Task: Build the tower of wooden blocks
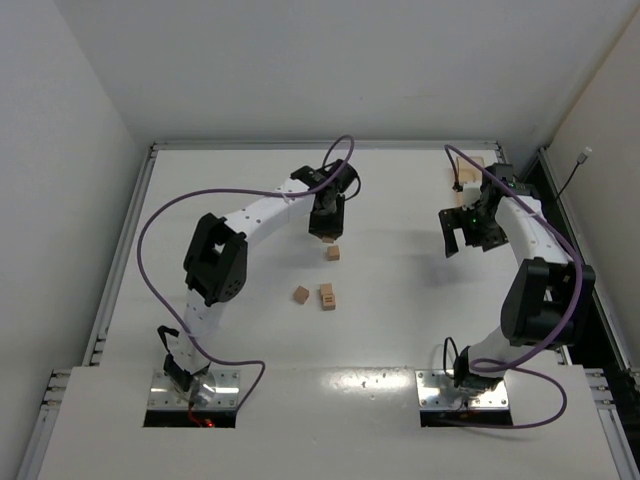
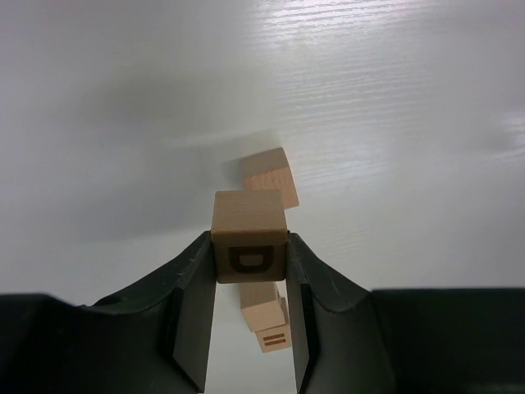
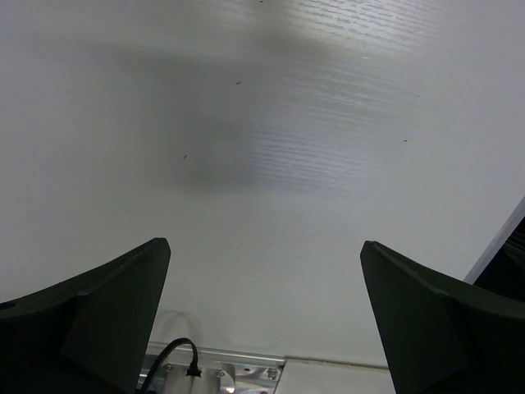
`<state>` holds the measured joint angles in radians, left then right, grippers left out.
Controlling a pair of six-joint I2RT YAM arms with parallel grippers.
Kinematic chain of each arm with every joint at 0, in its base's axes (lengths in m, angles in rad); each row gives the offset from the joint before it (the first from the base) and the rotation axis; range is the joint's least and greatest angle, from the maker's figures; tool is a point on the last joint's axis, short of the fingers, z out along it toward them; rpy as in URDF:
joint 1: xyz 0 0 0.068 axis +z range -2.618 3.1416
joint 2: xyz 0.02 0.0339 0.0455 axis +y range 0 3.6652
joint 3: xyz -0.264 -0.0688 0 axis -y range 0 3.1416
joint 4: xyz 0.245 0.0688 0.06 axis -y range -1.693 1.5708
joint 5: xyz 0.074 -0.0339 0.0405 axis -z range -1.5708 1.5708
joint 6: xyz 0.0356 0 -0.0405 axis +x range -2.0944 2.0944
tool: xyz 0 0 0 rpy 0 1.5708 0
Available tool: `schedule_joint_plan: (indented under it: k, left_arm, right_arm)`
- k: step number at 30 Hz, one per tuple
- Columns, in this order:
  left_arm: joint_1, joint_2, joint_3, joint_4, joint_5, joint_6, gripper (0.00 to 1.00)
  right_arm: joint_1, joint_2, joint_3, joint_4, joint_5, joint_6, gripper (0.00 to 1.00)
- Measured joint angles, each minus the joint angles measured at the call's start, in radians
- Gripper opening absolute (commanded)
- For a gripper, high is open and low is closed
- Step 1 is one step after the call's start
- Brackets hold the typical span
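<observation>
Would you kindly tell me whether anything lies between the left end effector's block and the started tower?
One loose cube sits on the table between the held block and the tower. The left end effector holds its block higher, so nothing visible blocks a raised path.

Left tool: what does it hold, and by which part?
A small light tan wooden cube, clamped by its two opposite side faces.
</observation>
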<state>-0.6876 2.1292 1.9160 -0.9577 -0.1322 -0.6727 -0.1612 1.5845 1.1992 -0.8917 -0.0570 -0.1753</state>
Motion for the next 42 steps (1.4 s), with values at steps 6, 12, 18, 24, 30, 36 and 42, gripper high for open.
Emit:
schedule_joint_plan:
  k: [6, 12, 18, 24, 30, 36, 42]
  left_arm:
    - [0.0, 0.052, 0.006, 0.011, -0.002, -0.01, 0.0]
    - [0.0, 0.066, 0.006, 0.011, 0.013, -0.013, 0.0]
    - [-0.005, 0.066, 0.007, 0.02, 0.035, -0.013, 0.0]
    - [-0.018, 0.066, 0.007, 0.025, 0.053, -0.013, 0.0]
    - [-0.02, 0.066, 0.007, 0.031, 0.065, -0.013, 0.0]
    - [-0.02, 0.066, 0.006, 0.032, 0.074, -0.011, 0.0]
    - [-0.02, 0.066, -0.006, 0.037, 0.088, -0.009, 0.0]
  right_arm:
    - [0.0, 0.0, 0.0, 0.0, 0.0, 0.0, 1.0]
    - [0.0, 0.0, 0.0, 0.0, 0.0, 0.0, 1.0]
    - [0.0, 0.0, 0.0, 0.0, 0.0, 0.0, 1.0]
    - [0.0, 0.0, 0.0, 0.0, 0.0, 0.0, 1.0]
    - [0.0, 0.0, 0.0, 0.0, 0.0, 0.0, 1.0]
    - [0.0, 0.0, -0.011, 0.0, 0.0, 0.0, 1.0]
    - [0.0, 0.0, -0.012, 0.0, 0.0, 0.0, 1.0]
